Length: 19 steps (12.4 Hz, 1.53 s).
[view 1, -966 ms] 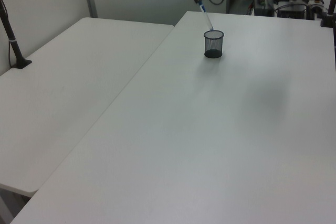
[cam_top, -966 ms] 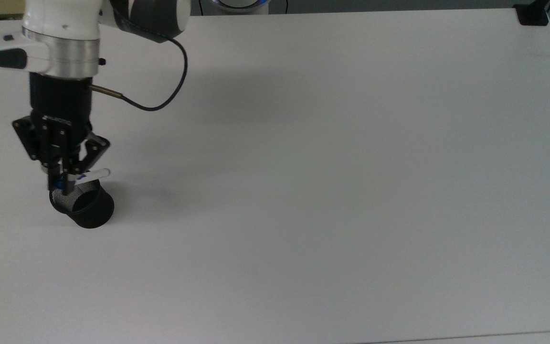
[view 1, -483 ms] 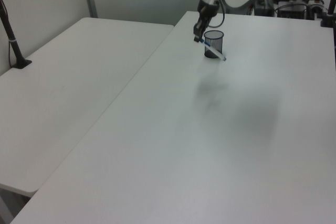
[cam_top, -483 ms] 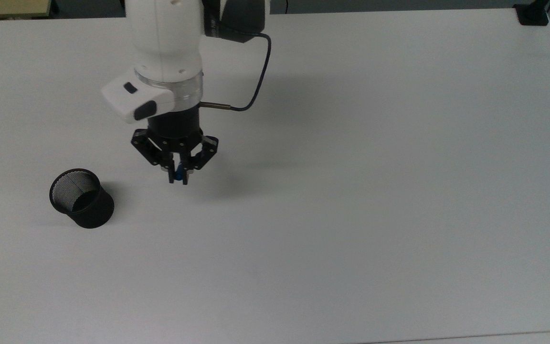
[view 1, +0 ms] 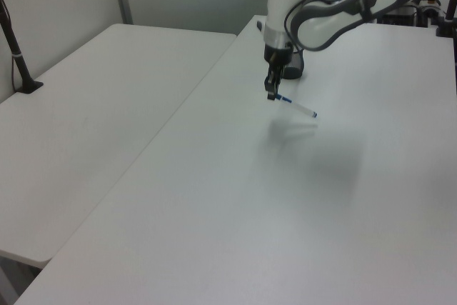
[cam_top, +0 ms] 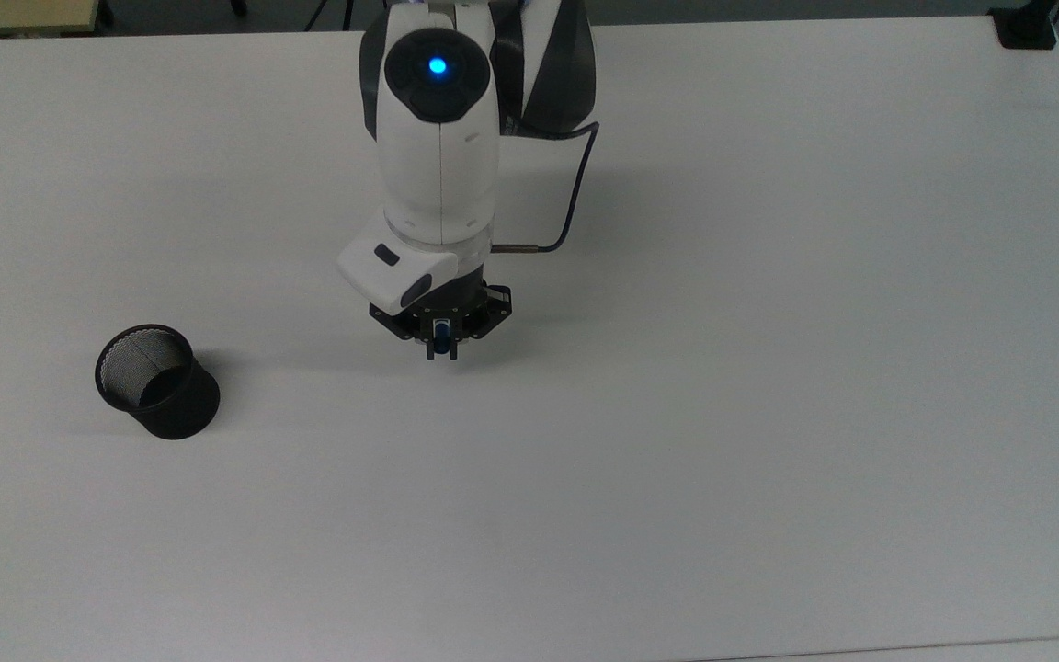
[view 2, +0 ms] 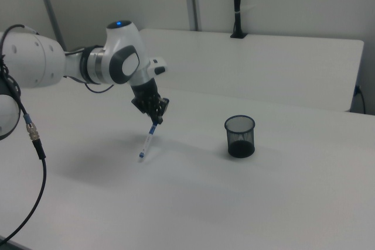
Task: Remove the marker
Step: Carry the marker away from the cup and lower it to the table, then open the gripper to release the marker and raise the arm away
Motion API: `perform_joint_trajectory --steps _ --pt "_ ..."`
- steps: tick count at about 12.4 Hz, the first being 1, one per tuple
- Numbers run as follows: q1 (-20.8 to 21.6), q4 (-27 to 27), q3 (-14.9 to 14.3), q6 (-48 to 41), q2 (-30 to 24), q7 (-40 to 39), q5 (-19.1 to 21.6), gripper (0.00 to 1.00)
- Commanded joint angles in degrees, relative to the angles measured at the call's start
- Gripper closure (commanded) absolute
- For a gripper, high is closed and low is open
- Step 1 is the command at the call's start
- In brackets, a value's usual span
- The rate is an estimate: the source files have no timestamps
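The marker (view 2: 149, 139) is out of the mesh cup (view 2: 240, 136) and held in the air above the tabletop (cam_top: 768, 368). In the right view it hangs from the gripper (view 2: 156, 117) by its capped end, barrel slanting down toward the right view's left, with its lower tip close above the surface; I cannot tell whether the tip touches. In the left view the marker (view 1: 295, 104) projects from the gripper (view 1: 271, 93) toward the left view's right, and a faint shadow lies on the tabletop under it.

I read the fingers as closed on the marker's blue upper end. In the top view the gripper (cam_top: 442, 348) points almost straight down, and the blue cap end (cam_top: 440, 335) sits between the closed fingers.

The cup stands upright and well apart from the gripper: toward the top view's left (cam_top: 157, 382), and toward the right view's right. Its interior appears to hold nothing else.

Status, as I judge it:
- Extraction from the cup: done.
- Carry clear of the cup: done or nearly so.
- Set-down: not yet done. The marker is not lying on the tabletop.
- Release and withdrawal: not yet done.

The slanted hold means the lower tip would meet the surface first on descent.
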Motion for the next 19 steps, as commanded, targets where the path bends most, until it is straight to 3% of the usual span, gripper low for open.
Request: perform_joint_trajectory --steps 1,2,4,6,11,13,15,19 --pt "0.55 0.40 -0.71 0.42 1.59 0.06 3.05 0.89" --pt "0.46 0.31 -0.71 2.26 1.59 0.33 3.14 0.76" --pt "0.64 0.31 -0.71 2.37 1.07 0.16 2.79 0.03" --pt "1.08 -0.21 -0.80 1.58 -2.08 0.16 2.17 0.00" --pt "1.17 -0.74 -0.88 -20.54 -16.39 0.25 1.91 0.00" --pt "1.25 -4.23 -0.88 -27.14 -23.41 3.04 1.91 0.00" --pt "1.25 -7.84 -0.80 -28.04 -28.70 6.03 1.91 0.00" --pt "-0.59 -7.95 -0.62 -30.86 -30.31 5.17 2.00 0.00"
